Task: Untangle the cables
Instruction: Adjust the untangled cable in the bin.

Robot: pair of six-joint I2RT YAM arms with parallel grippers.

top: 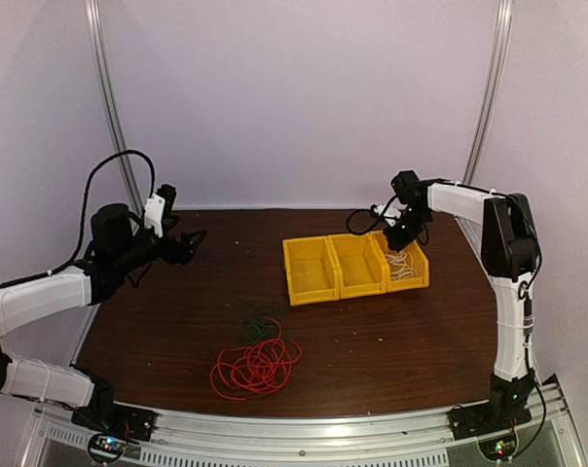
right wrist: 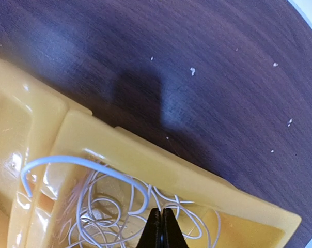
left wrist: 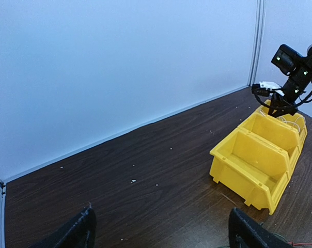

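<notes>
Coiling in rightmost yellow bin (top: 418, 278): white cable (right wrist: 73, 160), perhaps touching right end effector (right wrist: 161, 212)

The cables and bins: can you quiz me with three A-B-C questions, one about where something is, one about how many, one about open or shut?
1. Where is the white cable? A in the rightmost yellow bin; B in the middle bin; C in the leftmost bin.
2. How many yellow bins stand in a row? A two; B three; C four.
3. How is the right gripper? A shut; B wide open; C half open.
Answers: 1 A, its white loops lie inside that end bin. 2 B, three sit side by side. 3 A, its fingers press together.
</notes>
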